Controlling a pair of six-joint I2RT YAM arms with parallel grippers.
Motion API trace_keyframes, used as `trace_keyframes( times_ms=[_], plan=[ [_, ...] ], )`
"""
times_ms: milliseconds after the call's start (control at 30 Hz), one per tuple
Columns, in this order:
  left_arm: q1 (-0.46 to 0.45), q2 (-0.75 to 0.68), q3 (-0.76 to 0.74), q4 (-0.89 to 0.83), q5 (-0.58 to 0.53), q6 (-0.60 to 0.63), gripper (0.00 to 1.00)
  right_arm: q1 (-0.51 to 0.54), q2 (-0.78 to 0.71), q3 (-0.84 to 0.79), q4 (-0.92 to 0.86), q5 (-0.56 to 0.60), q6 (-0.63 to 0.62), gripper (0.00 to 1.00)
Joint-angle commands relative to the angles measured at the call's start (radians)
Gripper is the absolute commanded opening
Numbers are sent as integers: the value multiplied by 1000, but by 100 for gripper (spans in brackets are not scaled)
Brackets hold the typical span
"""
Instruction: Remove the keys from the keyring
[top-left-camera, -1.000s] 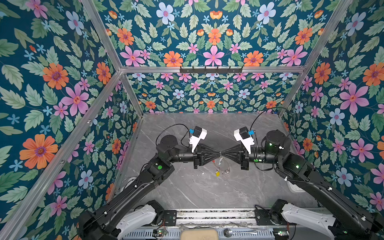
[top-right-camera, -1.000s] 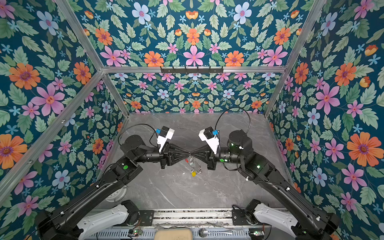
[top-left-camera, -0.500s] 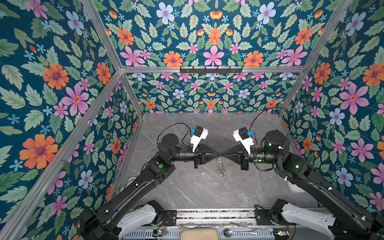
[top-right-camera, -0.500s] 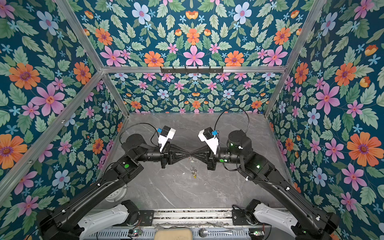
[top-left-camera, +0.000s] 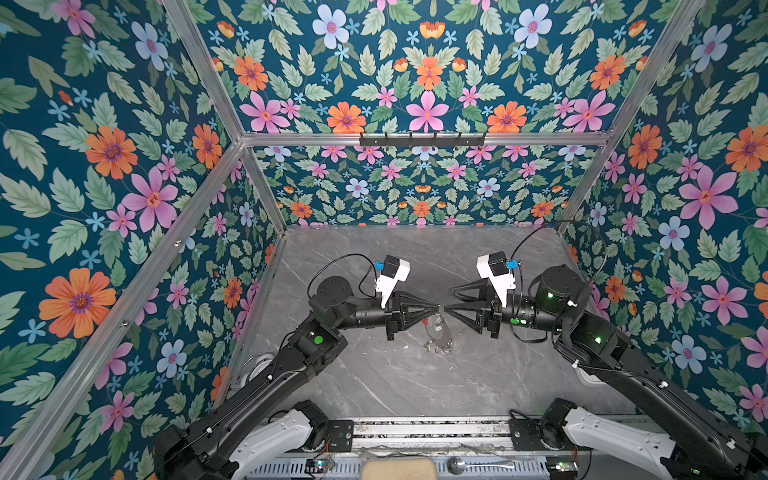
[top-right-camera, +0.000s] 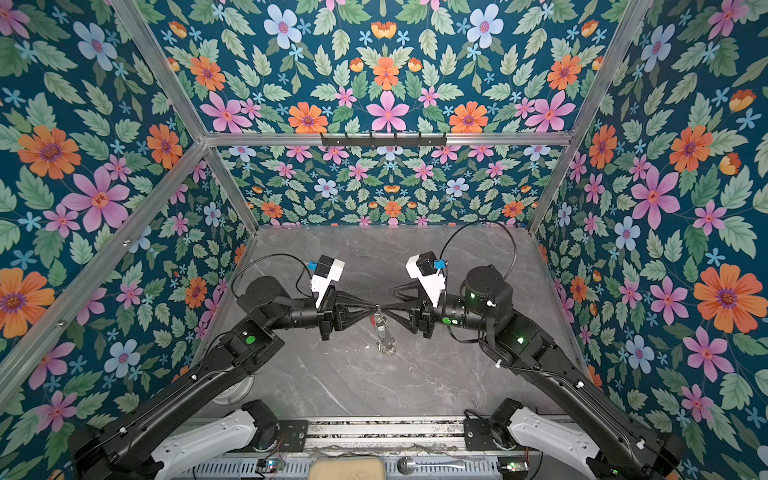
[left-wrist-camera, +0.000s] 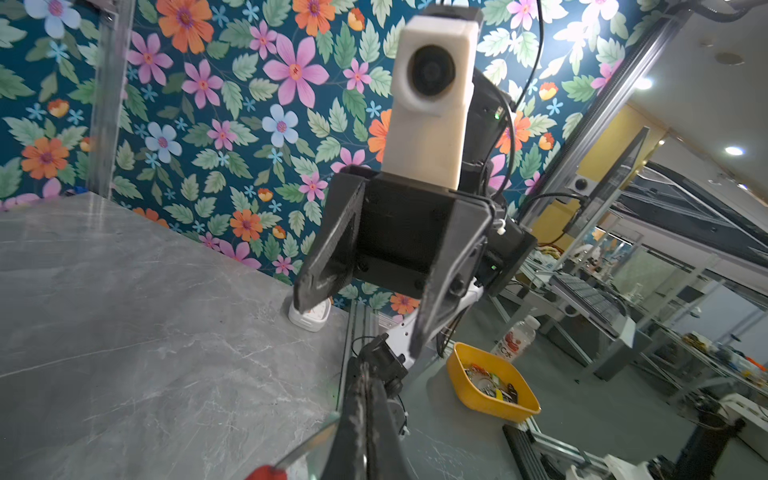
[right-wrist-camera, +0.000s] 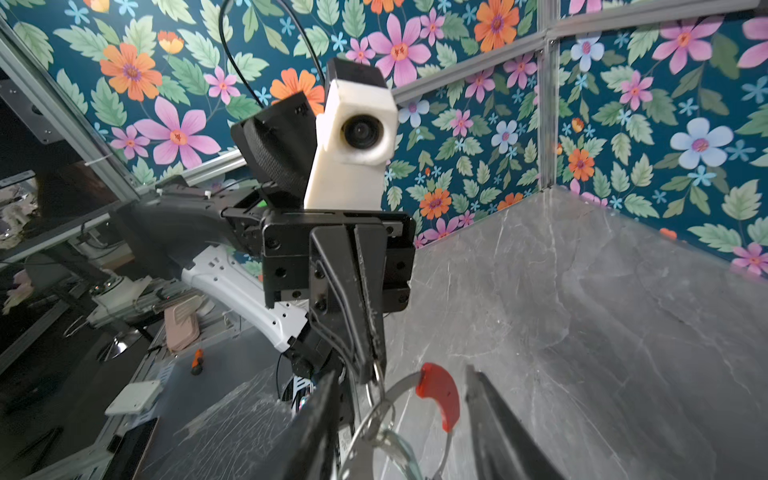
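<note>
The keyring (top-left-camera: 436, 326) (top-right-camera: 380, 326) hangs over the middle of the grey table, a thin silver hoop with a red section (right-wrist-camera: 440, 397). My left gripper (top-left-camera: 438, 308) (top-right-camera: 376, 308) (right-wrist-camera: 374, 363) is shut on its upper rim, beside the red section. The keys (top-left-camera: 440, 347) (top-right-camera: 386, 347) dangle in a silver bunch at the hoop's bottom, clear of the table. My right gripper (top-left-camera: 449, 298) (top-right-camera: 387, 299) (right-wrist-camera: 402, 372) faces the left one tip to tip; it is open, with the hoop's top between its fingers (right-wrist-camera: 498, 419) and not pinched. In the left wrist view the left gripper (left-wrist-camera: 368, 374) is shut beside the hoop (left-wrist-camera: 307, 444).
Floral walls close the table on three sides, with a black hook rail (top-left-camera: 422, 139) on the back wall. A metal rail (top-left-camera: 415, 428) runs along the front edge. A white block (left-wrist-camera: 309, 318) sits at the table's edge, and a yellow bin (left-wrist-camera: 490, 395) stands beyond it.
My right gripper has opened and let go of the keyring. The left gripper has closed fully and now holds the hoop alone. Both arms have stayed about where they were.
</note>
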Motion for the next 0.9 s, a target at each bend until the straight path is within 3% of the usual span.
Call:
trace_keyframes(
  times_ms=[0, 133, 367, 867],
  plan=[
    [-2, -29, -27, 97, -127, 29, 0, 2, -28, -43, 123, 98, 60, 63],
    [-8, -46, -61, 142, -231, 55, 0, 2, -47, -110, 172, 82, 50, 73],
    [-12, -29, -101, 246, -320, 51, 0, 2, -27, -160, 178, 81, 2, 72],
    [-19, -24, -102, 237, -316, 59, 0, 7, 70, -94, 98, 58, -84, 35]
  ],
)
